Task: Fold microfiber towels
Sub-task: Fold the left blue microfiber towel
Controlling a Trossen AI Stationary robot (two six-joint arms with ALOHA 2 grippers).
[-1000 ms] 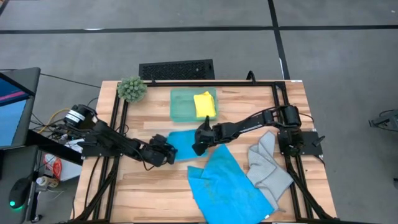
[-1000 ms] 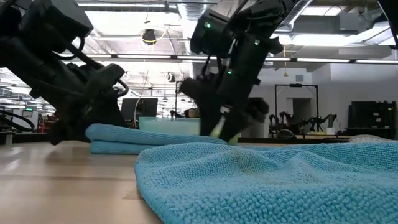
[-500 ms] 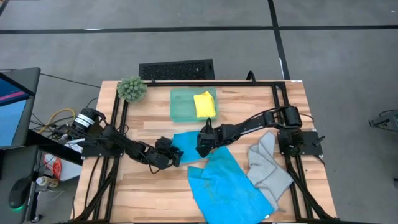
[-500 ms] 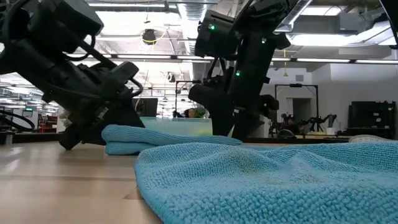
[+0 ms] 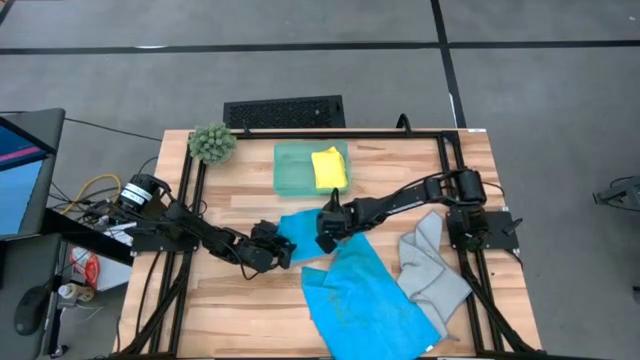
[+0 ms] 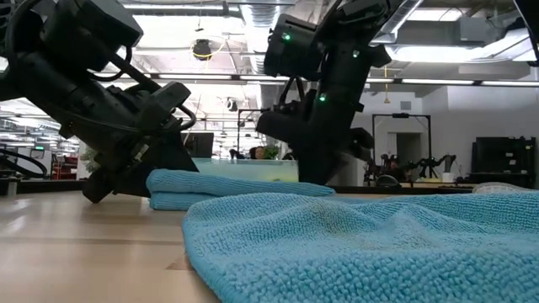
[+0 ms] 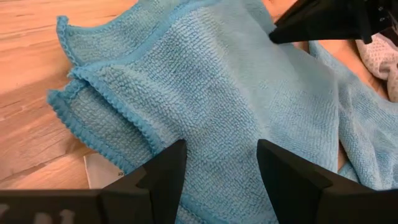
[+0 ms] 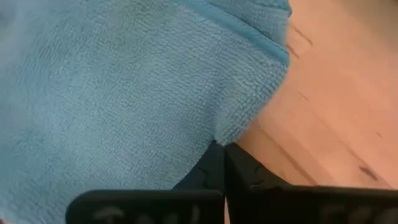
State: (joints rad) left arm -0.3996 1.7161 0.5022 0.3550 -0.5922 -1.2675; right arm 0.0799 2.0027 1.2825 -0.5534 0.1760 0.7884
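Observation:
A folded bright blue towel [image 5: 300, 226] lies flat on the table between my two grippers. My left gripper [image 5: 282, 247] is open at the towel's left end, where stacked hemmed edges [image 7: 93, 99] show. My right gripper [image 5: 322, 238] is shut at the towel's right side. A second blue towel [image 5: 365, 295] lies spread toward the near edge, filling the low view's foreground [image 6: 362, 244]. A light grey towel [image 5: 432, 265] lies rumpled at the right. A yellow towel [image 5: 328, 167] rests in the tray. My left gripper has its two open fingers [image 7: 168, 168] on top of the folded towel, just inside its left end [image 7: 205, 143]. It comes slanting down from the table's left. The towel lies flat under them. My right gripper pinches the towel's hemmed edge [image 8: 219, 135] between its shut fingertips, near a corner. It slants down from the table's right. The towel there stays low on the table [image 8: 323, 124].
A translucent teal tray [image 5: 295, 170] stands at the far middle and a fuzzy green plant ball [image 5: 212, 143] at the far left. Black frame rails [image 5: 455, 190] run along the table's sides. Bare wood [image 5: 240, 310] lies at the near left.
My left gripper has gone toward the table's right edge, and the folded towel has slid right with it. My right gripper has shut on the towel's right side.

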